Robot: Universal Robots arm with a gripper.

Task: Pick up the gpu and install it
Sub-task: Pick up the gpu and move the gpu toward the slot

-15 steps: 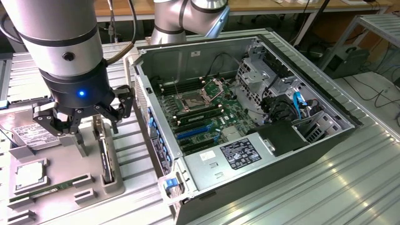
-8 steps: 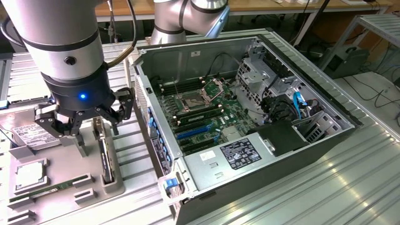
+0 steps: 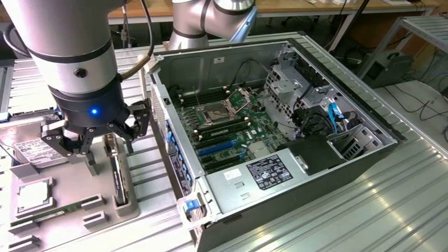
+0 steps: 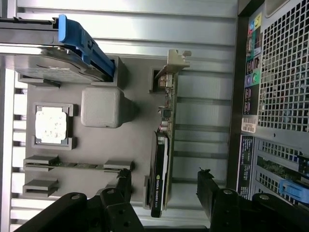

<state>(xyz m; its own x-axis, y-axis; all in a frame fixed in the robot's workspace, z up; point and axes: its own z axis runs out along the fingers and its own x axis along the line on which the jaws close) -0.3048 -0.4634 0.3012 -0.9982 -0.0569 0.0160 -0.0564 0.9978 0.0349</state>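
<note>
Exterior view: the gripper (image 3: 110, 151) is positioned low over the gray holder tray (image 3: 133, 211) on the bench (image 3: 364, 210), beside the opened computer case (image 3: 294, 173). The gpu (image 3: 120, 184) is stood on edge in a tray slot. It is flanked by the widely spread jaws, untouched; nothing is gripped.

On the gpu (image 4: 162, 145), you can read white lettering along the dark edge as NVIDIA QUADRO; the characters after it are too small to tell. The black label (image 3: 269, 172) on the power supply (image 3: 231, 185) carries white print you cannot make out, and the same goes for the white label (image 3: 29, 148) on the hard drive (image 3: 10, 134).
</note>
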